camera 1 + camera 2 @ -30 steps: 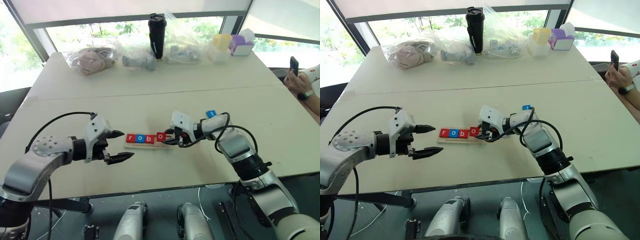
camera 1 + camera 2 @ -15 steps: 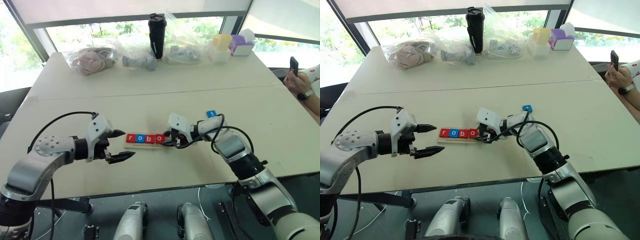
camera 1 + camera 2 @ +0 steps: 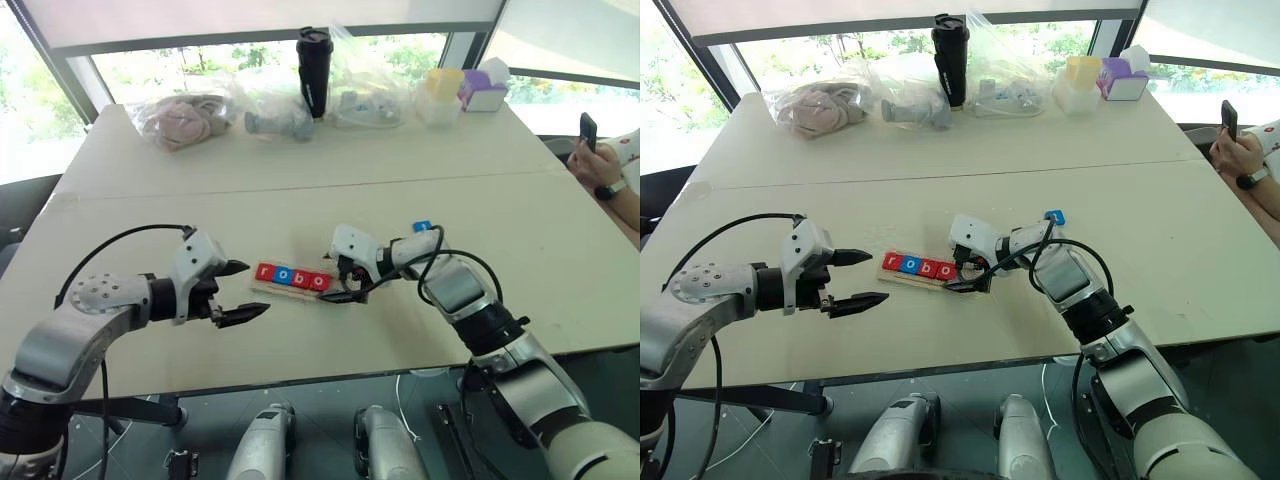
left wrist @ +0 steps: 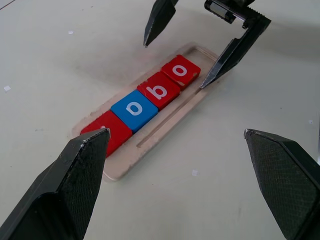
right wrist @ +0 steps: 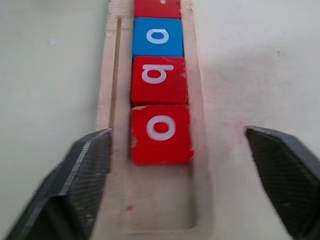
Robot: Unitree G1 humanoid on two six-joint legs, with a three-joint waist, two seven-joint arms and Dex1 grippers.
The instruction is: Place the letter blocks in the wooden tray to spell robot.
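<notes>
The wooden tray (image 3: 292, 284) lies on the table (image 3: 300, 180) between the two arms, and four of the letter blocks sit in it in a row reading r, o, b, o: a red tile at the left end, then a blue one, then two red. The second red o (image 5: 161, 133) rests flat in the fourth place, touching the b (image 5: 158, 80) beside it, so that the last slot at the tray's right end stays bare for the t. The right gripper (image 3: 343, 281) hangs over that right end with its two black fingers spread wide on either side of the tray, gripping nothing; it stands so because the o has just been let go. The fifth tile, a blue block (image 3: 422, 227), lies on the table to the far right of the tray, just behind the right forearm, well apart from the row. The left gripper (image 3: 240, 291) hovers just left of the tray, jaws wide apart and empty, seemingly waiting out of the way

A second ago the right gripper's fingers were closed on the red o, held slightly above the row at its right end; now that tile is down in line and the fingers have parted. The tray also sits slightly more askew. The left arm has kept its place
</notes>
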